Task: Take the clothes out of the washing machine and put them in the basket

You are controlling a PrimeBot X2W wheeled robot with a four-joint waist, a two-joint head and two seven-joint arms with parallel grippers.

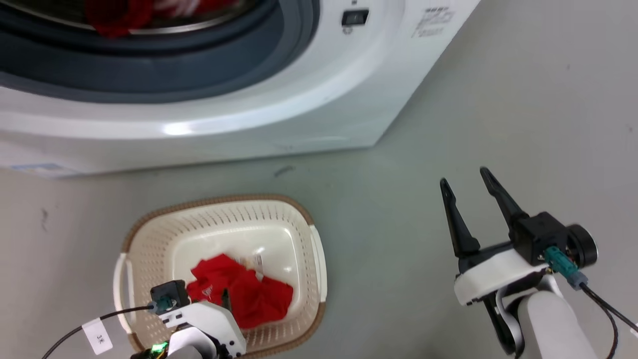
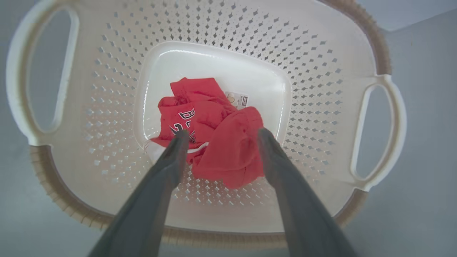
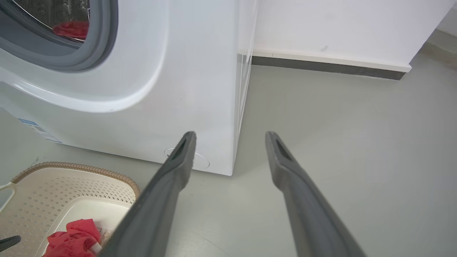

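**Red garment in basket, more waiting in washer drum**

Small cream-white perforated plastic basket [image 1: 225, 200] with brown woven-look rim and two side handles, on plain grey floor [image 1: 498, 124], just in front of large white front-loading washing machine [image 1: 249, 117]. On basket bottom, crumpled bright red fabric sports garment [image 1: 251, 295] with white trim, printed lettering and small white label [image 2: 237, 100] at its far edge. Directly above it, left end effector [image 2: 222, 133]: two long dark fingers [image 2: 160, 185] spread well apart, tips over the garment, clamped on nothing. At top of head view, more bright red clothes [image 1: 117, 17] with white stripes inside shiny steel drum [image 1: 219, 20], behind wide grey porthole rim [image 1: 199, 65]. Right end effector [image 1: 464, 177] well apart from basket, over bare floor near washer's front corner, fingers likewise spread and empty. Beyond washer, in right wrist view, white wall [image 3: 339, 28] with dark skirting board [image 3: 321, 67].
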